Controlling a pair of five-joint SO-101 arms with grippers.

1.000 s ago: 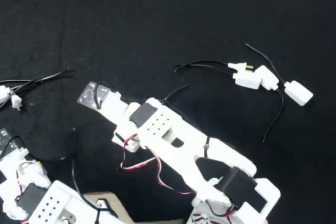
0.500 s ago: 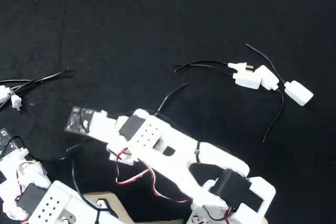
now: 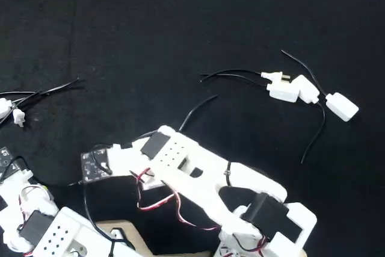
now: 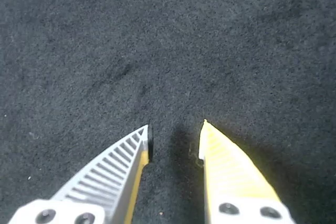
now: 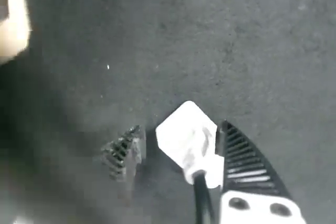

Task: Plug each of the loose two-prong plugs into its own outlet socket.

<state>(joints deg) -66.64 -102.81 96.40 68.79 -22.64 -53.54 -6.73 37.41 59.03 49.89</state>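
Observation:
My right gripper (image 5: pixel 181 127) is part open around a white plug (image 5: pixel 188 141) whose black cable (image 5: pixel 202 195) runs back between the fingers. In the high view this gripper (image 3: pixel 93 165) sits low over the cloth at the front left, and the cable (image 3: pixel 195 111) trails off toward the table's middle. A group of white outlet blocks (image 3: pixel 283 92) and one more block (image 3: pixel 341 106) lie at the right, with a two-prong plug (image 3: pixel 275 76) beside them. Small white plugs (image 3: pixel 18 116) lie at the left edge. My left gripper (image 4: pixel 175 129) is open over bare black cloth.
Thin black cables (image 3: pixel 45 91) spread out at the left edge, and another loops near the right blocks (image 3: pixel 314 133). A wooden piece (image 3: pixel 120 230) sits at the front edge between the arm bases. The left arm's body (image 3: pixel 36 227) takes up the front-left corner.
The right arm has turned its gripper and opened it part way, staying at the front left near the left arm. The blocks at the right stayed put.

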